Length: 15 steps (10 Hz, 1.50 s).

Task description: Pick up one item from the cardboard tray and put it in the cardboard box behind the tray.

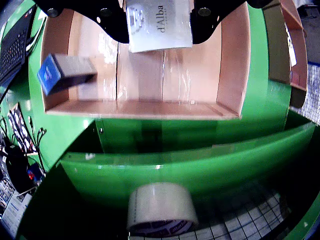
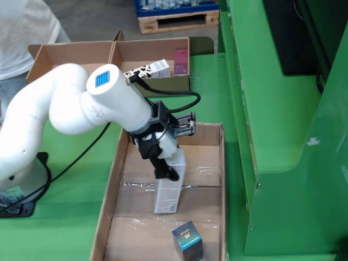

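One carton is in my pincer (image 2: 173, 145): the white d'Alba carton (image 2: 169, 187) hangs upright between the fingers, which are clamped on its upper end, and the wrist view shows the same carton (image 1: 159, 24) pinched between the two black fingers (image 1: 111, 21). From the fixed view I cannot tell whether its lower end rests on the floor of the cardboard tray (image 2: 106, 196) or hangs just clear of it. I judge the step in hand to be the lift, so I want to raise it straight up until the bottom clears the tray wall before swinging anywhere. Long as it is, the carton may pivot in the grip if I move fast, so I keep the wrist level and the motion slow. Near the tray's close end in the fixed view sits a blue cube box (image 2: 187, 241), well apart from my load. My target, the cardboard box (image 2: 147, 49), stands beyond the tray and already holds a cow-patterned carton (image 2: 148, 70) and a pink packet (image 2: 180, 61); I aim for bare floor beside them.
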Motion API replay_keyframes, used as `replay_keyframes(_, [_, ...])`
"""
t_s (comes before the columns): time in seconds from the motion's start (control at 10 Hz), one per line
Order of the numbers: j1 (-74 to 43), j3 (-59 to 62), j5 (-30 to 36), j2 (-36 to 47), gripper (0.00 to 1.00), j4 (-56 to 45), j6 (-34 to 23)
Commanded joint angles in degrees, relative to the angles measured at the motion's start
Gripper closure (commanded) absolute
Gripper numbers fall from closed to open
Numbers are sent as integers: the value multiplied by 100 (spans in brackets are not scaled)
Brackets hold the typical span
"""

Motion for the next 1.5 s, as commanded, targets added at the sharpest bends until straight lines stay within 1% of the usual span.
replay_keyframes(0.0, [-29,1192,383,494,100,-2707,-610])
replay_keyframes(0.1, [-36,3613,367,-393,100,-4175,-679])
replay_keyframes(0.2, [-39,5068,342,-707,100,-5229,-828])
replay_keyframes(0.3, [-39,5068,342,-707,100,-5229,-828])
replay_keyframes(0.4, [-181,6675,448,-707,100,-6749,-1190])
replay_keyframes(0.5, [-181,6675,448,-707,100,-6749,-1190])
replay_keyframes(0.6, [-281,7426,454,-675,100,-7478,-1346])
replay_keyframes(0.8, [-281,7426,454,-675,100,-7478,-1346])
replay_keyframes(0.9, [-738,8654,503,170,100,-9266,-1948])
replay_keyframes(1.0, [-784,8122,503,695,100,-9239,-2041])
replay_keyframes(1.1, [-784,8122,503,695,100,-9239,-2041])
replay_keyframes(1.2, [-770,7313,530,1189,100,-8883,-2054])
replay_keyframes(1.4, [-1051,5903,715,2310,100,-8603,-2252])
